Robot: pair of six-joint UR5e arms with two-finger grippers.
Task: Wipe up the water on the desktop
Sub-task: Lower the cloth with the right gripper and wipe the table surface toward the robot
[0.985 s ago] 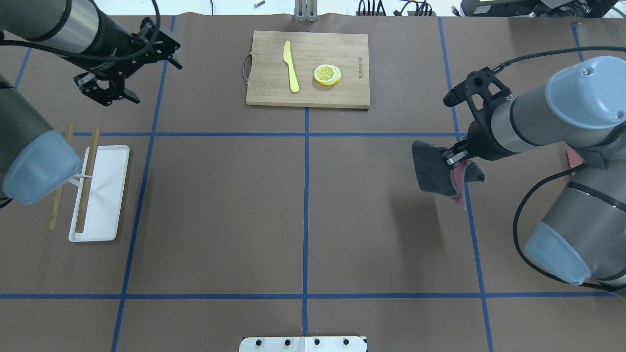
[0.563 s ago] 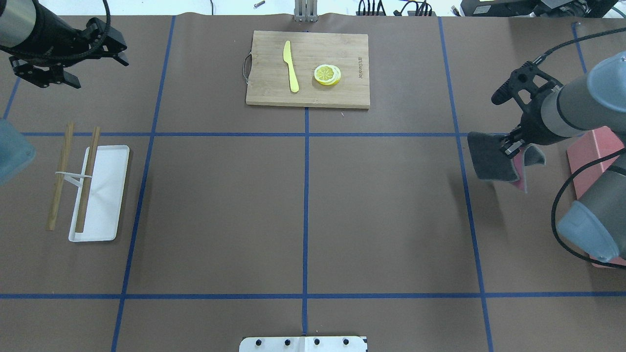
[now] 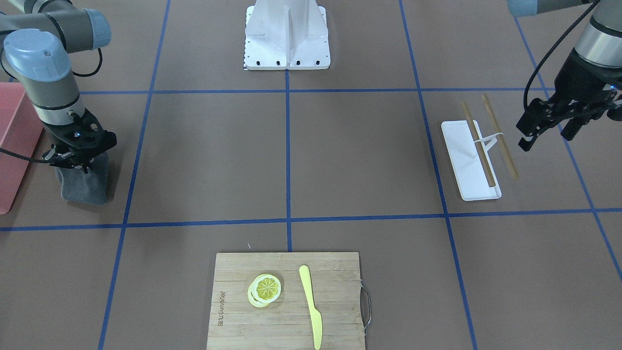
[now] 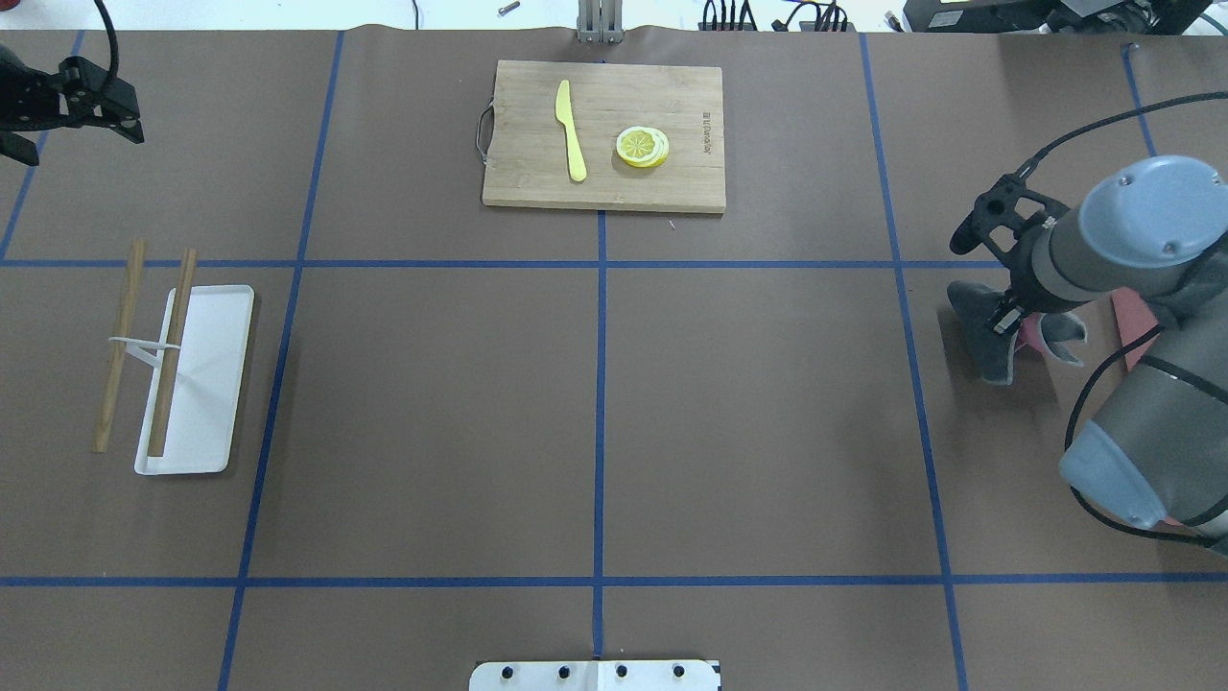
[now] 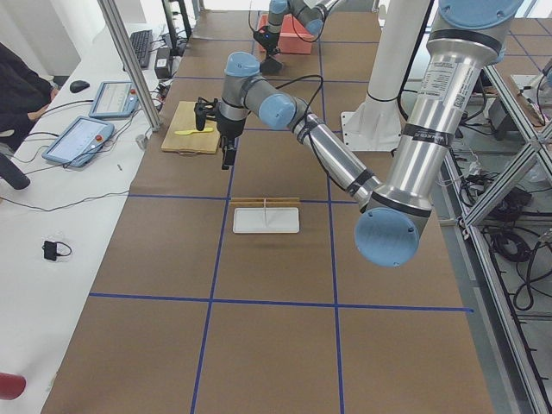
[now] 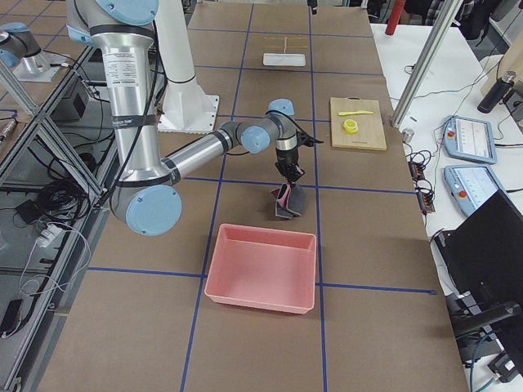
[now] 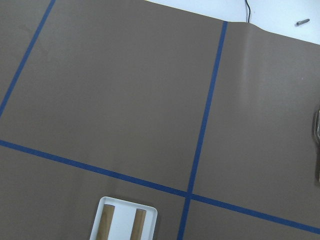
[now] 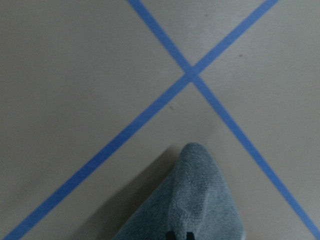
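Observation:
The desktop (image 4: 432, 432) is matte brown paper crossed by blue tape lines; no water shows on it in any view. My right gripper (image 4: 1005, 319) is shut on a grey cloth (image 4: 980, 331) with a pink underside, which hangs from it at the table's right side. The cloth (image 3: 87, 184) droops to about the desktop's level; contact is unclear. In the right wrist view the cloth (image 8: 200, 205) points toward a tape crossing. My left gripper (image 3: 546, 129) hovers open and empty at the far left, beyond the white tray.
A bamboo cutting board (image 4: 602, 134) with a yellow knife (image 4: 572, 130) and lemon slices (image 4: 642, 147) lies at the far middle. A white tray (image 4: 201, 384) with two chopsticks (image 4: 173, 350) sits left. A pink bin (image 6: 261, 269) stands near the right arm.
The right gripper carried the cloth rightward, away from the table's middle, and slightly lower. The left gripper drew back toward the far left corner, still open.

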